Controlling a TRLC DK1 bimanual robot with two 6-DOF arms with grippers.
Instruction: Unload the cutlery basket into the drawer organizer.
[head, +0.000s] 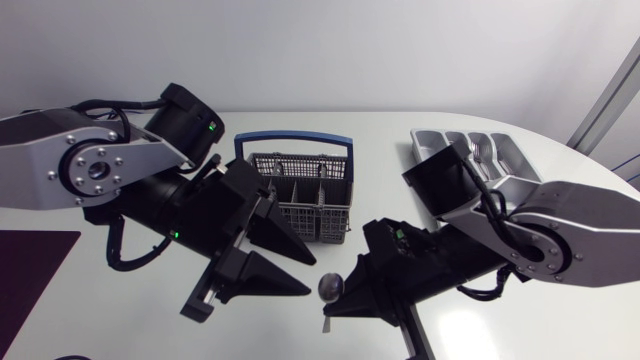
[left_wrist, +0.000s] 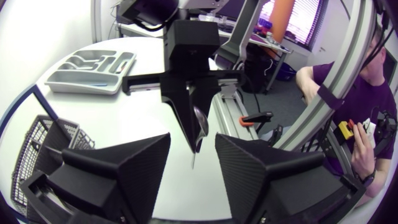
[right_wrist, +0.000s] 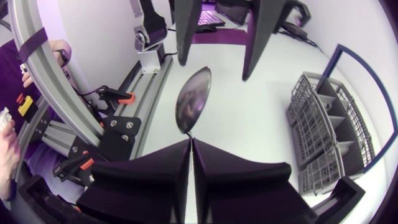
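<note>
A white counter (head: 130, 320) carries everything, with a dark mat (head: 35, 285) at its left edge. The right gripper (right_wrist: 191, 142) is clamped on a spoon (right_wrist: 193, 99) just below the bowl. The left gripper (left_wrist: 193, 135) faces the spoon, fingers apart. That thin pinch could let the spoon swivel or drop, or the left fingers could knock it. The basket (head: 315, 225) is near; the organizer (head: 425, 135) lies well apart.

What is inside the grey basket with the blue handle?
No cutlery shows in the compartments of the basket that are in view; they look empty. The left gripper covers the corner nearest it, so anything in that part cannot be seen.
</note>
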